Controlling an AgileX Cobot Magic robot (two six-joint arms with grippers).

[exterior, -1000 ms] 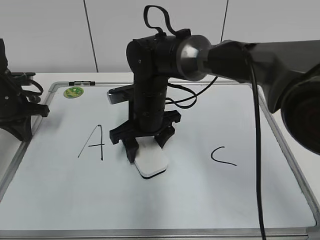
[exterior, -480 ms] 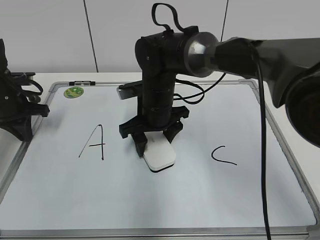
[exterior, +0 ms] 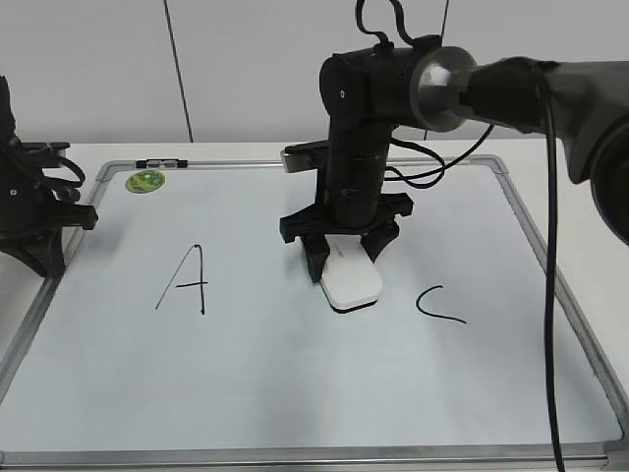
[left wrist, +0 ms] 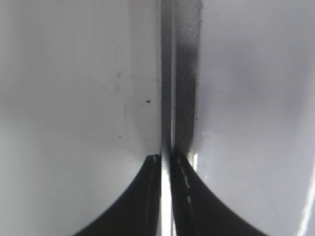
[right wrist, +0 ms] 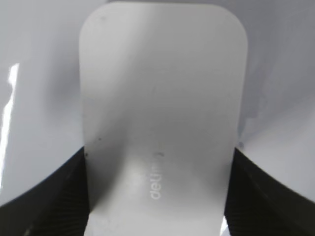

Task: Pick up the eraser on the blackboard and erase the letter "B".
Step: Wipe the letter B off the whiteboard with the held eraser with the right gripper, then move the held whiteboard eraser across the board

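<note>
Eraser (exterior: 352,280) clamped in my right fingers (exterior: 339,258); drifting further right risks smudging the "C" (exterior: 438,305). Left fingers (left wrist: 166,164) closed on the board's frame edge.

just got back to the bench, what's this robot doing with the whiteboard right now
The right hand is clamped on the white eraser and presses it flat on the blackboard, between the black "A" and the "C". No "B" shows in that gap; whether any trace sits under the eraser cannot be told. The left hand is shut on the board's left frame edge. A green magnet sits in the top left corner.
</note>
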